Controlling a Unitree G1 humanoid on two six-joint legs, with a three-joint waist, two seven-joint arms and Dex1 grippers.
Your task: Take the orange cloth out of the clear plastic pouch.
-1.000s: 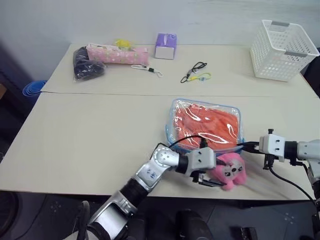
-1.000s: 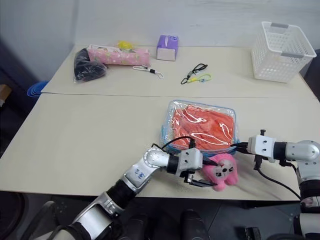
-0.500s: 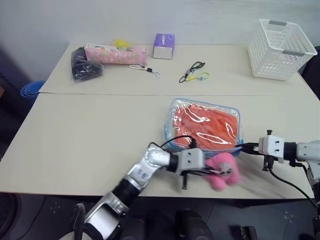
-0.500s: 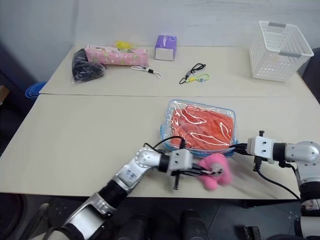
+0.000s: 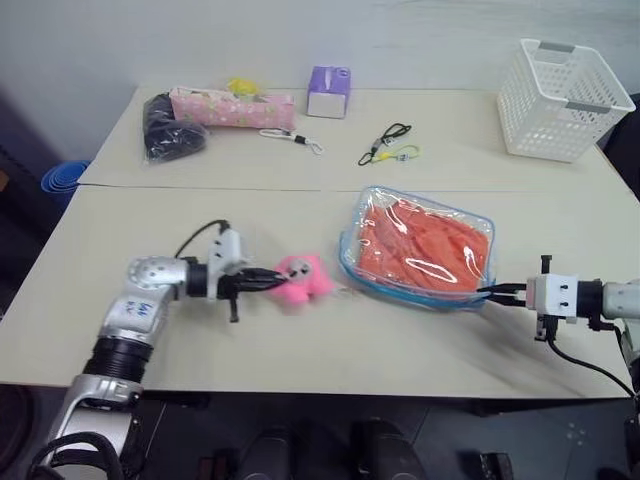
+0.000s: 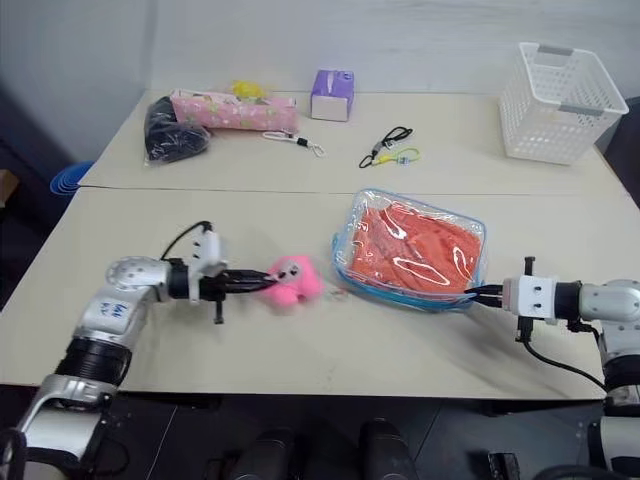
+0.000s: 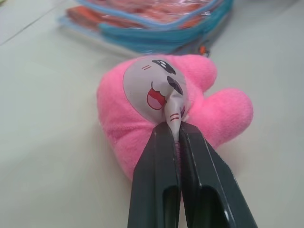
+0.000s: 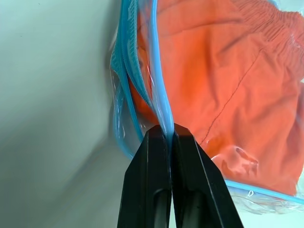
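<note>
The clear plastic pouch (image 5: pixel 420 250) with light blue edging lies flat on the table, right of centre. The orange cloth (image 5: pixel 425 245) is folded inside it. My right gripper (image 5: pixel 490 291) is shut on the pouch's near right corner; the right wrist view shows its fingertips (image 8: pixel 159 142) pinching the blue edging (image 8: pixel 159 90) beside the orange cloth (image 8: pixel 228 71). My left gripper (image 5: pixel 262 283) is shut on the pink plush toy (image 5: pixel 300 282), left of the pouch. The left wrist view shows the toy's face (image 7: pixel 156 90) pinched between my fingertips. A thin chain (image 5: pixel 347 291) runs from toy to pouch.
A white basket (image 5: pixel 565 85) stands at the far right. Along the far edge lie a purple tissue box (image 5: pixel 330 92), a pink patterned pencil case (image 5: pixel 235 107) and a black bag (image 5: pixel 170 130). Cords (image 5: pixel 390 145) lie in the far middle.
My left gripper shut on the pink plush toy and drew it far to the left along the table. The pouch swung and slid slightly right. My right gripper kept its grip in place.
</note>
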